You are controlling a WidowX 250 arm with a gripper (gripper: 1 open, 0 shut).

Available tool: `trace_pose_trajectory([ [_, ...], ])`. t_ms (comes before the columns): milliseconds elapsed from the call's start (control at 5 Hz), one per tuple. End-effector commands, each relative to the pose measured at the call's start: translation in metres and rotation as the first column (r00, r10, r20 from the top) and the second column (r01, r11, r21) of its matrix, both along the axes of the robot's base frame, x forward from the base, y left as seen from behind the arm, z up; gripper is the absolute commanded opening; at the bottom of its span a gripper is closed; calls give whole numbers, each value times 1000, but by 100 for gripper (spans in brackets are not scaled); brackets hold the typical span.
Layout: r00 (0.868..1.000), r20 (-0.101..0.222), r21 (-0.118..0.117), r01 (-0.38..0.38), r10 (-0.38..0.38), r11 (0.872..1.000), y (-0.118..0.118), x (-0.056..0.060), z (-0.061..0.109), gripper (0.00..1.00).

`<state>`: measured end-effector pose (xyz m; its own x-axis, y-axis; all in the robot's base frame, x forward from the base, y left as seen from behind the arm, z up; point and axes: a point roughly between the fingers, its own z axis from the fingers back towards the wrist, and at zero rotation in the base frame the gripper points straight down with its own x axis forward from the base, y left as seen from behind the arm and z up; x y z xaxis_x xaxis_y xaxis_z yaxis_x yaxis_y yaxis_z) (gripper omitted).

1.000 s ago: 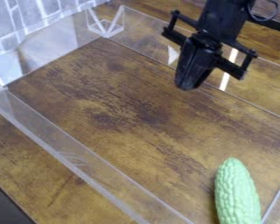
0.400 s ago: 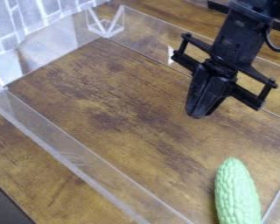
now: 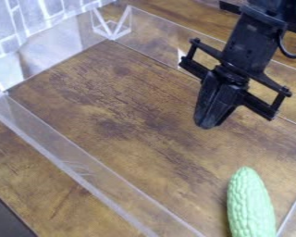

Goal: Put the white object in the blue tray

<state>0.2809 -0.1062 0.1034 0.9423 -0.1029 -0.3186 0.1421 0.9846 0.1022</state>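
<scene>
My black gripper (image 3: 210, 117) hangs over the right part of the wooden table (image 3: 126, 111), pointing down. Its fingers are pressed together into one dark tip, shut, and I see nothing between them. Neither the white object nor the blue tray shows in this view.
A pale green bumpy vegetable (image 3: 251, 207) lies at the front right corner, below the gripper. Clear acrylic walls (image 3: 64, 153) fence the table along the front left edge and along the back. A grey tiled wall (image 3: 27, 23) stands at the far left.
The gripper has moved right and toward the front over the last second, staying shut. It has barely shifted in the last half second. The green vegetable has stayed in place.
</scene>
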Motion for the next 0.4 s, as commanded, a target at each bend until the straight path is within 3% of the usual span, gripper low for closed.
trace_pose_trajectory([
  [0,998,64,-30,14,-12,999,-5,-3,23,0],
  [200,998,49,-10,35,-34,999,-10,-2,20,0],
])
